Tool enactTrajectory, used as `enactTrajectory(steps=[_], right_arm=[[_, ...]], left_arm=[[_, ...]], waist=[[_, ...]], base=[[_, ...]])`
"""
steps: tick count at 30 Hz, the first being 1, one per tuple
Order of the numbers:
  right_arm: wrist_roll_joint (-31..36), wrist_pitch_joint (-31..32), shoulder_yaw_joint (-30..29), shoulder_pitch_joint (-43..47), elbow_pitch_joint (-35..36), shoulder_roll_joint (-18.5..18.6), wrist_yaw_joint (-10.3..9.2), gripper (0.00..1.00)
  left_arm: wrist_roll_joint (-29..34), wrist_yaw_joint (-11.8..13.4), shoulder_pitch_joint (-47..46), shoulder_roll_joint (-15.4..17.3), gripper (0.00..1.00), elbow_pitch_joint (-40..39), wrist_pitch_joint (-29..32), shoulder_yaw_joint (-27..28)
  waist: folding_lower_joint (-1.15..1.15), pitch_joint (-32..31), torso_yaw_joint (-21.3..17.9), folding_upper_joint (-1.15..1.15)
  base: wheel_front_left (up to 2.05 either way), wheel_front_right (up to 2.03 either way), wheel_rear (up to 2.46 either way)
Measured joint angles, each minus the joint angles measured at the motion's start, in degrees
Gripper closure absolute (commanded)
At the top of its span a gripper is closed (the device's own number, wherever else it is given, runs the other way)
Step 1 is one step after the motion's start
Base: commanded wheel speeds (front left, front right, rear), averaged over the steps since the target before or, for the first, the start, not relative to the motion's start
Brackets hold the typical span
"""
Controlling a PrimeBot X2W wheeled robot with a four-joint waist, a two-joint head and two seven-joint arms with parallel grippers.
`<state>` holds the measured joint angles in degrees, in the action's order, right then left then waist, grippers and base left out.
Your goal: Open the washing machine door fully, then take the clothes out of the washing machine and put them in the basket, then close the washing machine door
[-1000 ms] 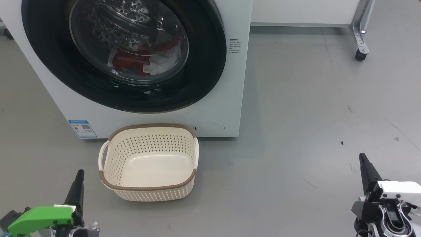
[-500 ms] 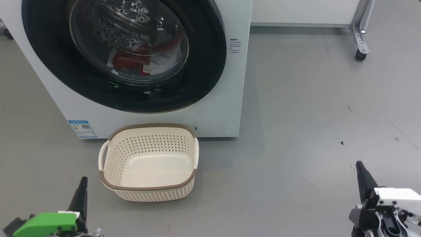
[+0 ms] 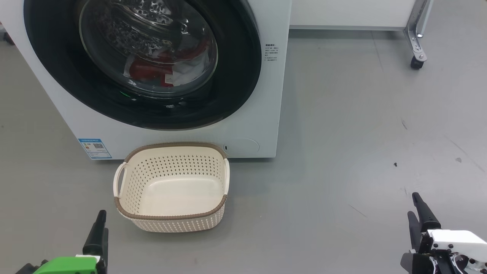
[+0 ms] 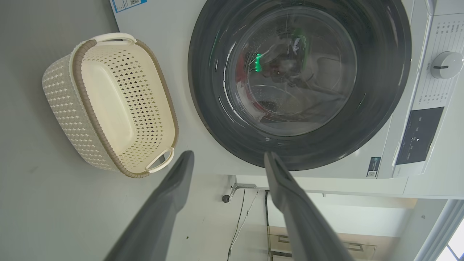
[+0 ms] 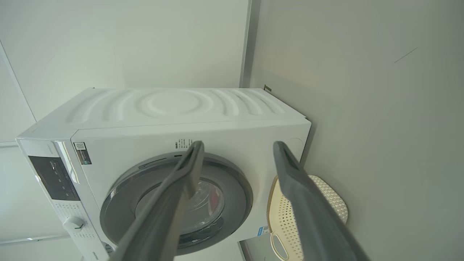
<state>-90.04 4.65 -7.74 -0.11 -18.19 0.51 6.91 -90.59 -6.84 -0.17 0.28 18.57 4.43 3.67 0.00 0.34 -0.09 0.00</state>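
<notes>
The white washing machine [image 3: 271, 114] stands ahead with its washing machine door [image 3: 236, 76] shut, a black ring around bulging glass. Through the glass, red and white clothes [image 3: 152, 70] lie in the drum. The cream basket [image 3: 175, 225] sits empty on the floor right in front of the machine. My left gripper [image 3: 101, 224] is low at the left, just left of the basket, and my right gripper [image 3: 413, 204] is low at the far right. Both are open and hold nothing, as the spread fingers of the left gripper [image 4: 229, 155] and the right gripper [image 5: 239, 144] show in the wrist views.
Open grey floor [image 3: 361, 133] spreads to the right of the machine. A metal cart leg with a caster wheel [image 3: 417, 62] stands at the back right under a white panel [image 3: 342, 13]. The machine's knob [image 4: 446, 65] and dark control panel [image 4: 418, 134] sit above the door.
Both grippers have opened from shut. Both have drawn back lower in the head view, the left one also drifting slightly right.
</notes>
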Motion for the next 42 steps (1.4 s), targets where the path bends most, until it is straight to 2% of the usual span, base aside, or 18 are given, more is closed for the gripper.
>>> enactTrajectory(steps=[25, 32, 42], right_arm=[[8.6, -5.1, -0.6, -0.3, 4.7, 0.2, 0.01, 0.0], [13.2, -6.5, -0.3, -0.6, 7.1, 0.4, 0.01, 0.0], [23.4, -8.7, 1.3, -1.0, 10.7, 1.2, 0.02, 0.0]], left_arm=[[4.5, 0.0, -0.8, 0.1, 0.0, -4.3, -4.9, 0.2], [9.8, 0.0, -1.4, 0.2, 0.0, -6.2, -6.5, 0.1], [19.1, 0.0, -2.3, 0.5, 0.0, -9.5, -8.6, -1.8]], waist=[[0.0, 0.4, 0.1, 0.0], [0.0, 0.3, 0.2, 0.0], [0.0, 0.3, 0.3, 0.0]], base=[[0.0, 0.0, 0.0], [0.0, 0.0, 0.0], [0.0, 0.0, 0.0]])
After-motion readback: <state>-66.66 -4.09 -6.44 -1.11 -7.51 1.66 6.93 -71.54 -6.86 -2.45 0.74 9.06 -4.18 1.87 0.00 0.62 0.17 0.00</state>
